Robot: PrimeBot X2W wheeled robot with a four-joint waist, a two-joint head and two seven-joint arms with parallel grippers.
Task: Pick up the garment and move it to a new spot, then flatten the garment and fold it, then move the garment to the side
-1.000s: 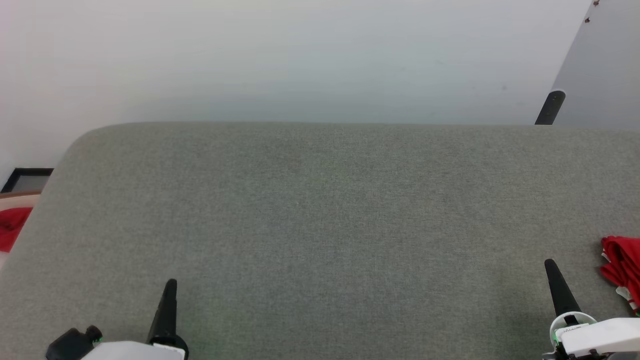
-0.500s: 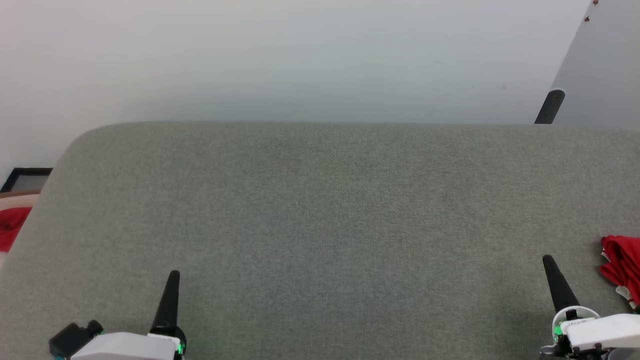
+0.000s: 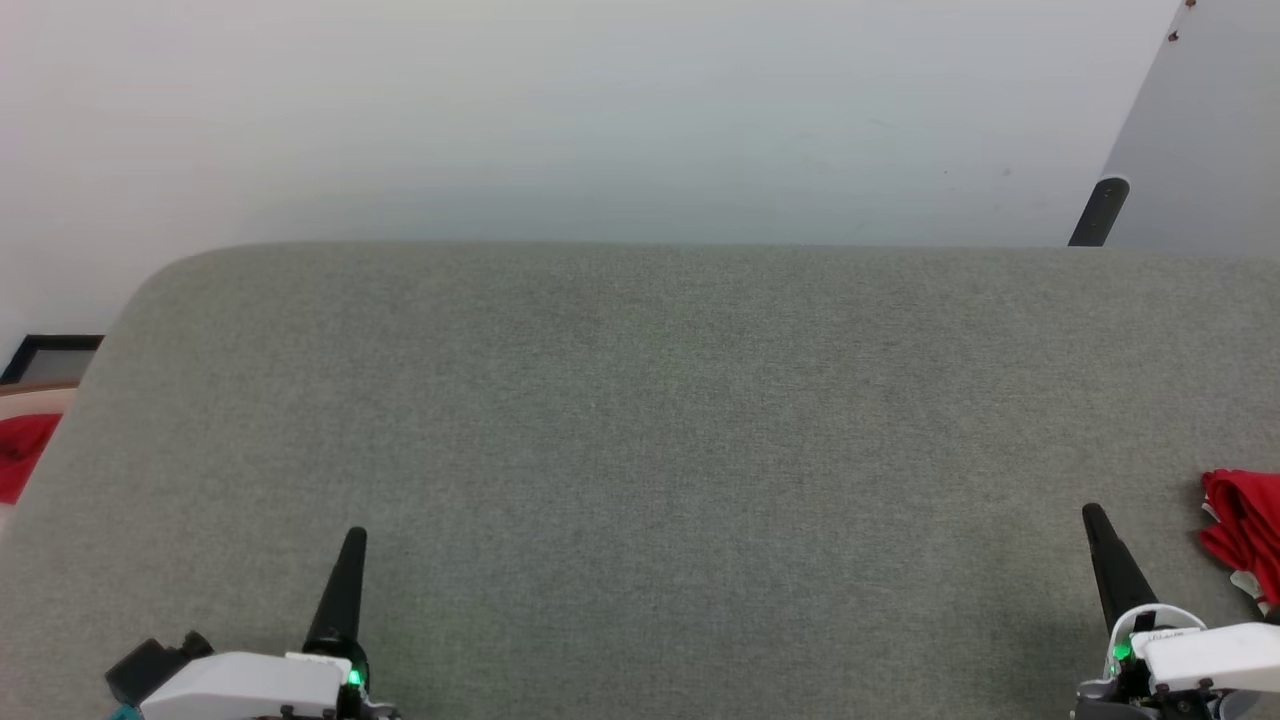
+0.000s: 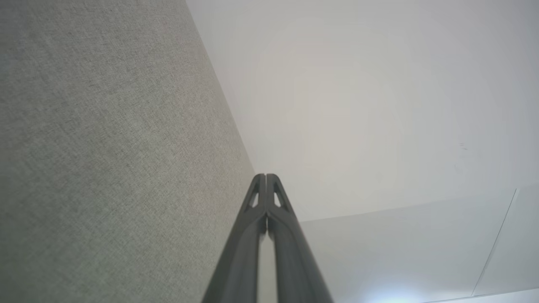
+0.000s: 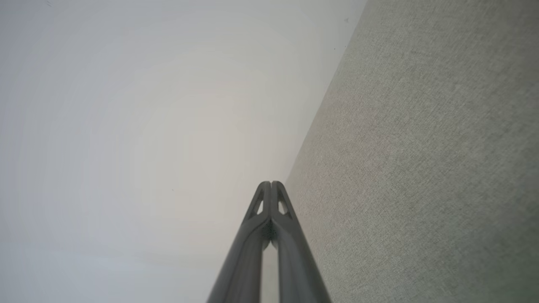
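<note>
Grey woven upholstery [image 3: 640, 450] with a rounded far-left corner spreads below a plain pale wall [image 3: 600, 120]. Bunched at its right edge and partly cut off by the head view lies the garment [image 3: 1236, 525]: soft red folds with a sliver of white trim, and the part that shows runs roughly near to far. It sits near the right gripper [image 3: 1094, 514], to its right, so that arm looks better placed; the left gripper [image 3: 355, 536] is well apart, across the upholstery. Both pairs of slim dark fingers are pressed together, holding nothing
</note>
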